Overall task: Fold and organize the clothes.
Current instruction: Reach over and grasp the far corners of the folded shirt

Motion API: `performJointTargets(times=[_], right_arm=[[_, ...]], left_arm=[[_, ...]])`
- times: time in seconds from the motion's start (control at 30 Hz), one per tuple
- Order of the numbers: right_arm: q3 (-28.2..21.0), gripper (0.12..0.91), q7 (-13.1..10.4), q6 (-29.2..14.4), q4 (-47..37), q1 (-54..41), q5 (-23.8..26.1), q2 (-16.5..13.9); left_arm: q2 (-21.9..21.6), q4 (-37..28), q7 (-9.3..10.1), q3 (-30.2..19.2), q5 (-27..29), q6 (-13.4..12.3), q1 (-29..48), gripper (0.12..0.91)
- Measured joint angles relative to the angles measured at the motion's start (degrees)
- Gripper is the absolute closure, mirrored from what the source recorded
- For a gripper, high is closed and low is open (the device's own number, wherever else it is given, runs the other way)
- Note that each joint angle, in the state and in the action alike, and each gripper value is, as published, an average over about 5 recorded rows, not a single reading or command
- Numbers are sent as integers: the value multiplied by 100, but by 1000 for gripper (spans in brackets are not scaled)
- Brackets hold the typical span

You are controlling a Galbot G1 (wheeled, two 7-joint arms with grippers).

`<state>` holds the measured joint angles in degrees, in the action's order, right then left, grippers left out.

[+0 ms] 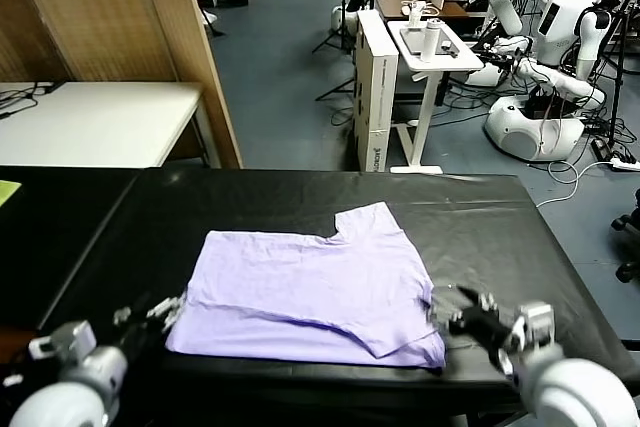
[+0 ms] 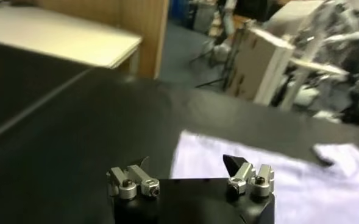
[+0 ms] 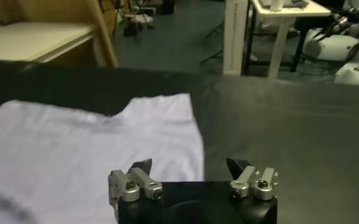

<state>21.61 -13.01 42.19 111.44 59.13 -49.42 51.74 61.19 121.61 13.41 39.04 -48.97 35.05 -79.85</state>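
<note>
The clothes are one light lavender T-shirt [image 1: 310, 287], lying flat and partly folded on the black table [image 1: 480, 212], with a fold line running across its near half. My left gripper [image 1: 160, 309] hovers open just off the shirt's left edge, nothing between its fingers. My right gripper [image 1: 462, 317] stands open beside the shirt's near right corner, also empty. In the left wrist view the shirt [image 2: 289, 182] lies just beyond the open left gripper [image 2: 185, 163]. In the right wrist view the shirt [image 3: 88, 140] spreads ahead of the open right gripper [image 3: 189, 164].
A white table [image 1: 100, 122] and a wooden panel [image 1: 190, 47] stand behind the table at the left. A white stand [image 1: 430, 47] with bottles and several white robots [image 1: 560, 47] fill the back right. Bare black tabletop surrounds the shirt.
</note>
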Motion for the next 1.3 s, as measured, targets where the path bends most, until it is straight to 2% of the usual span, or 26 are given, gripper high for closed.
performJointTargets(times=[0.27, 0.53, 0.73, 1.07, 1.3], right_arm=[[-870, 118, -4, 0, -1199, -1246, 88, 292], [-1328, 118, 28, 0, -1901, -1829, 211, 554], [-1550, 118, 68, 0, -2162, -2057, 250, 665], [-1831, 126, 274, 0, -2500, -2328, 407, 805], [-1951, 314, 297, 0, -2635, -2416, 443, 851]], left_arm=[[-159, -1159, 0, -695, -153, 184, 1309, 123], [-84, -2141, -81, -1134, -132, 206, 2145, 123], [-79, -2491, -164, -1312, -46, 206, 2382, 123], [8, -2757, -212, -1502, 100, 200, 2521, 124], [32, -2812, -263, -1512, 182, 178, 2495, 181]])
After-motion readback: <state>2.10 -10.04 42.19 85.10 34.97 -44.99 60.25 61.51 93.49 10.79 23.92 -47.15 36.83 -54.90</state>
